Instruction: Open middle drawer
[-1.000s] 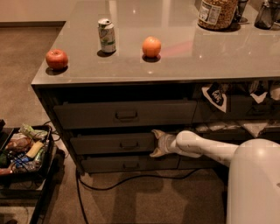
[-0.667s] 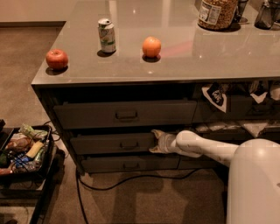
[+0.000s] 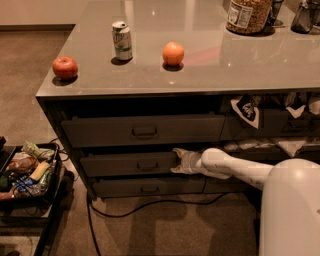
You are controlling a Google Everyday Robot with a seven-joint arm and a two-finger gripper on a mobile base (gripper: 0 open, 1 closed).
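Camera view: glossy grey countertop (image 3: 210, 70) holds a red apple (image 3: 65, 67), soda can (image 3: 122, 40), orange (image 3: 173, 53) and a labelled jar (image 3: 248, 15); the label text is unreadable. Brown carpet, black cable (image 3: 150, 204), snack bin (image 3: 30, 170) at left. The middle drawer (image 3: 127, 164) sits between two other drawers. The gripper (image 3: 181, 161) is at its right end; it is part open.

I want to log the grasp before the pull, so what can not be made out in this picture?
All in the camera view:
- The gripper sits at the right end of the middle drawer; its contact with the drawer is lost in shadow.
- Inside of the middle drawer: hidden by its front and the top drawer.
- The jar: top cut off by the upper edge.
- Label on the can: too small to read.
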